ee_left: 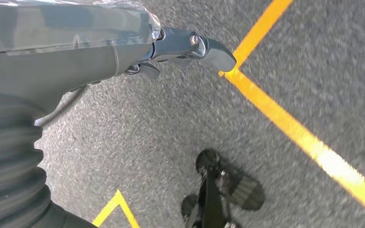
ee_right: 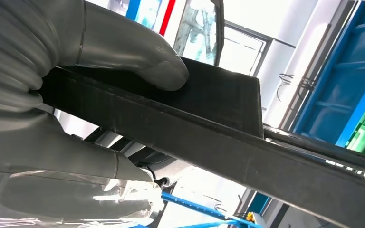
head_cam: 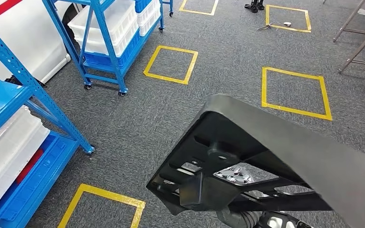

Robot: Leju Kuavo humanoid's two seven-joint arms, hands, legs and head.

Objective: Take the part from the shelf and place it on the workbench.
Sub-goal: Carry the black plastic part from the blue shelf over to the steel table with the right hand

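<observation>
The carrying step is in hand: the black part (head_cam: 285, 156) is off the shelf (head_cam: 9, 99), held over the floor (head_cam: 171, 109). The right hand (ee_right: 52, 118) pinches its edge between thumb and fingers (ee_right: 76, 161). The left hand (ee_left: 123, 52) hangs with nothing in it; its fingers lie open. Next, I judge, it must find the desk.

Part (head_cam: 285, 152) cut off at lower-right edge.

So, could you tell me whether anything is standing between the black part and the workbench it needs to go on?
I cannot tell: little more than a table's metal legs shows at the upper right. The right hand holds the black part above grey carpet marked with yellow tape squares; blue shelves stand off to the left.
</observation>
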